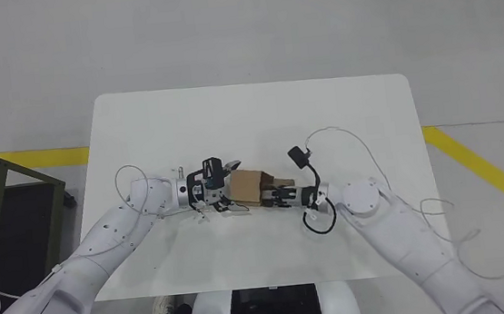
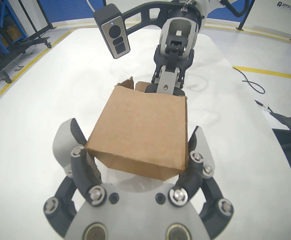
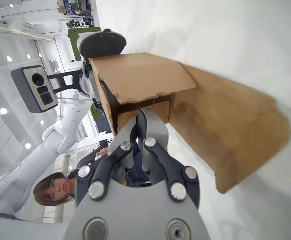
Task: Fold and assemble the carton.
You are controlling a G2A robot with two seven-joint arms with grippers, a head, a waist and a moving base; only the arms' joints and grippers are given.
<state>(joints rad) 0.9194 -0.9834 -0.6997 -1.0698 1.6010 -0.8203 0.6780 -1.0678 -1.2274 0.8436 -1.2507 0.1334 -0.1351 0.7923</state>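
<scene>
**A:** Taking it from the left, what is the left hand doing?

**B:** The left hand point(image 2: 133, 136) is open around one end of the brown cardboard carton point(image 1: 247, 185), with a black pad beside each side wall. I wouldn't call that a holding grip.

**A:** And where is the carton itself?

**B:** It's near the middle of the white tabletop point(image 1: 321, 114), directly between the two hands. Its long axis runs left to right, and the open end faces the right hand. I can't tell whether it rests on the tabletop or sits just above it.

**A:** And on the right?

**B:** The right hand point(image 3: 139, 113) is at the mouth of the far end, fingers pressed together and tips against a small inner flap point(image 3: 145, 110). I can't tell whether it is pinching that flap or only touching it.

**A:** So which relation does the next move turn on?

**B:** The unfolded end points at the right hand. The large outer flap point(image 3: 227, 136) sticks out past it, alongside that hand. I'd judge the right hand does the folding while the left braces the carton against a push along its axis.
</scene>
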